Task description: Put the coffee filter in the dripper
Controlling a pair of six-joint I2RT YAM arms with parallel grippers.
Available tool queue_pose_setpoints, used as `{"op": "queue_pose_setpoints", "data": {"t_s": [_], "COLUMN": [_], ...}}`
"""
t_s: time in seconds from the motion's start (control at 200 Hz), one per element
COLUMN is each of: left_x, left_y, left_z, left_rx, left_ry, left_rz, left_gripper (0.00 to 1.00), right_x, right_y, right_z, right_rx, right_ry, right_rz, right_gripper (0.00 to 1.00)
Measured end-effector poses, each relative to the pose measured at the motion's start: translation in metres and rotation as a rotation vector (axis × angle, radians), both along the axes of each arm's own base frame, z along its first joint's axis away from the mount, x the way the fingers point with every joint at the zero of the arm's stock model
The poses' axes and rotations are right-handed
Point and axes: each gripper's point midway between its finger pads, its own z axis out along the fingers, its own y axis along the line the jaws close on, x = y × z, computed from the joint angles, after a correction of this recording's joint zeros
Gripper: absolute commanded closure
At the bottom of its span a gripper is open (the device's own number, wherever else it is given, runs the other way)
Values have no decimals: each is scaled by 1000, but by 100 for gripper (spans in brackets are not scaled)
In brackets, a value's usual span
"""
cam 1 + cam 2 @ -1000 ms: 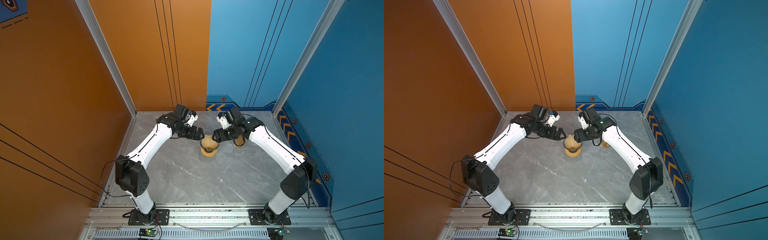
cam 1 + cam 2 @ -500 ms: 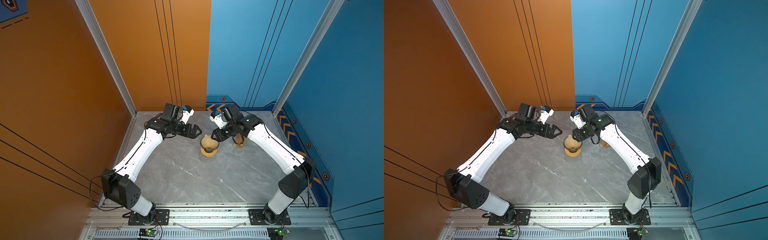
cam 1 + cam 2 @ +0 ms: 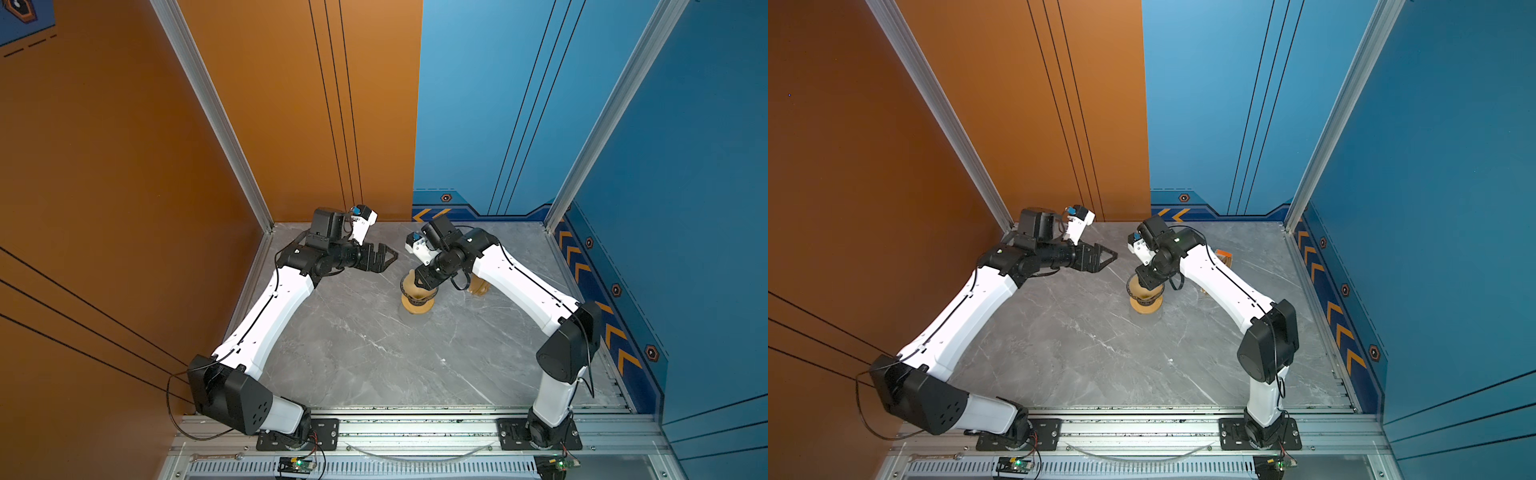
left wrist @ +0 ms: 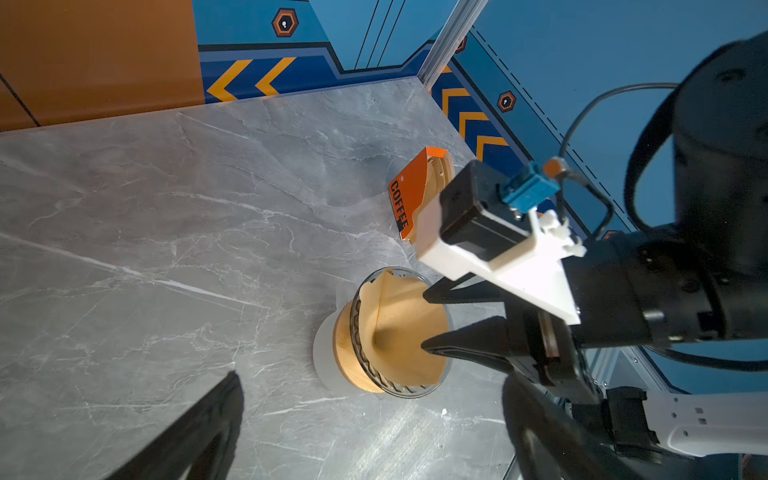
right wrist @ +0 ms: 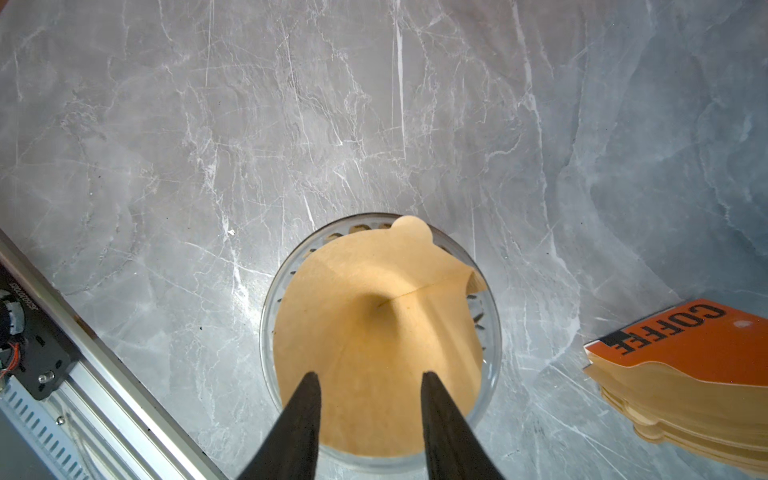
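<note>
The tan coffee filter (image 5: 374, 332) sits as an open cone inside the dark see-through dripper (image 5: 266, 332), its round tab at the rim. In both top views the dripper (image 3: 415, 293) (image 3: 1142, 291) stands on a wooden ring (image 3: 417, 308) mid-table. My right gripper (image 5: 370, 376) hangs over the filter (image 4: 395, 328) with its fingers (image 5: 432, 399) apart and nothing between them; whether the tips touch the paper I cannot tell. My left gripper (image 3: 392, 256) (image 4: 370, 380) is wide open in the air, to the left of the dripper and apart from it.
A stack of tan filters with an orange COFFEE strip (image 5: 685, 353) (image 4: 409, 195) lies on the grey marble table behind the right arm, near the right wall. The aluminium rail (image 5: 83, 374) runs along the table's front edge. Walls close in the left, back and right sides.
The right gripper's jaws have narrowed as it moved over the filter. The left arm has folded back, and its open gripper has drawn a little away from the dripper.
</note>
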Motion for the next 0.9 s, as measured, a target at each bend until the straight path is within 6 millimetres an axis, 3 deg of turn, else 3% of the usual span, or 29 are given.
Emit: {"op": "queue_pose_setpoints", "data": {"t_s": [0.32, 0.611, 0.896], "left_x": [0, 1, 2], "left_y": [-1, -2, -3], "left_z": [1, -1, -2], "left_rx": [-10, -12, -17], "left_ry": [-1, 7, 16], "left_rz": [-2, -3, -2], "left_gripper": [2, 2, 2], "right_x": [5, 7, 7], "right_y": [2, 1, 3], "right_z": [-25, -37, -47], "right_rx": [-56, -92, -110], "right_ry": [29, 39, 52], "right_rz": [40, 55, 62], "right_gripper": [65, 55, 54]}}
